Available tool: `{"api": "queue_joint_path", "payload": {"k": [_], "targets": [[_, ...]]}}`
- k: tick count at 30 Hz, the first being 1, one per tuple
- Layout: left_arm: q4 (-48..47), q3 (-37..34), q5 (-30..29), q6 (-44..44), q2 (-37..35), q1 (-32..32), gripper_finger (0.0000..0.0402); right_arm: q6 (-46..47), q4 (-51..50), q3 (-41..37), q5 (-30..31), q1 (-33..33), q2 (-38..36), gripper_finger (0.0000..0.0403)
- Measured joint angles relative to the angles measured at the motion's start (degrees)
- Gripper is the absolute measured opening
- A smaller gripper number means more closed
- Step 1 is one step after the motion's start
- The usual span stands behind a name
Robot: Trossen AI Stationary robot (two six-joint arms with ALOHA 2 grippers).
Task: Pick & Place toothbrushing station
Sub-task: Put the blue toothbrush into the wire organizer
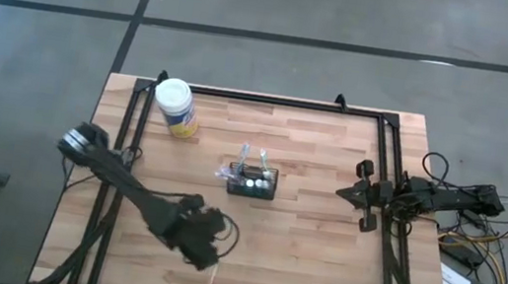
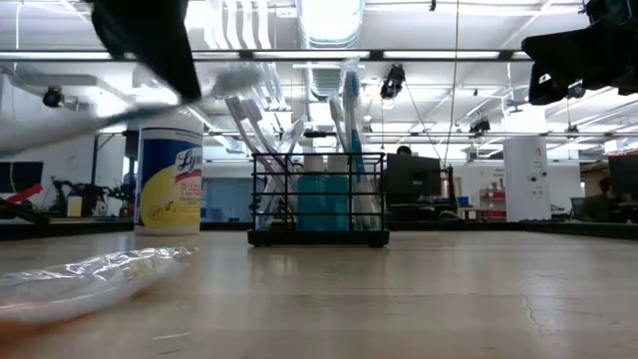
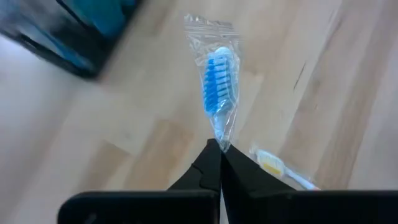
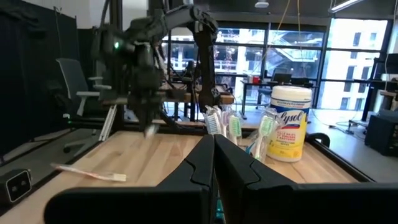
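The toothbrushing station point(image 1: 254, 180), a small black mesh holder, stands mid-table with several toothbrushes upright in it; it also shows in the low view point(image 2: 319, 204). My left gripper point(image 1: 205, 245) is above the table's near left part, shut on a toothbrush with blue bristles in a clear wrapper point(image 3: 217, 87). Another wrapped toothbrush point(image 1: 212, 280) lies flat near the table's front edge; it also shows in the left wrist view point(image 3: 280, 168). My right gripper point(image 1: 363, 195) waits at the table's right side, shut and empty. My left gripper pinches the wrapped toothbrush between its two fingers just below the bristle head point(image 3: 219, 138), wrapper and brush together. The head sticks out past the fingertips. The brush is lifted clear of the table; its handle shows in the low view.
A yellow canister with a white lid point(image 1: 176, 106) stands at the far left of the table, left of the holder. A black frame rail point(image 1: 270, 99) runs along the table's far edge and sides. Bare wood lies between the holder and my right gripper.
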Motion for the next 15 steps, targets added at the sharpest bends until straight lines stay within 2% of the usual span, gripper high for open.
{"api": "queue_joint_path", "payload": {"k": [8, 12, 15], "targets": [[0.1, -6.8, -19.3, 11.5, -20.6, -5.3, 0.0001, 1.8, 0.1, 0.0, 0.0, 0.0, 0.0, 0.0008], [0.8, -14.6, -29.0, 16.8, -33.1, -7.3, 0.0001, 2.7, 0.3, 0.0, 0.0, 0.0, 0.0, 0.0008], [6.8, -23.7, -34.7, 21.3, -43.3, -8.0, 0.0001, 3.6, 0.5, 0.0, 0.0, 0.0, 0.0, 0.0008]]}}
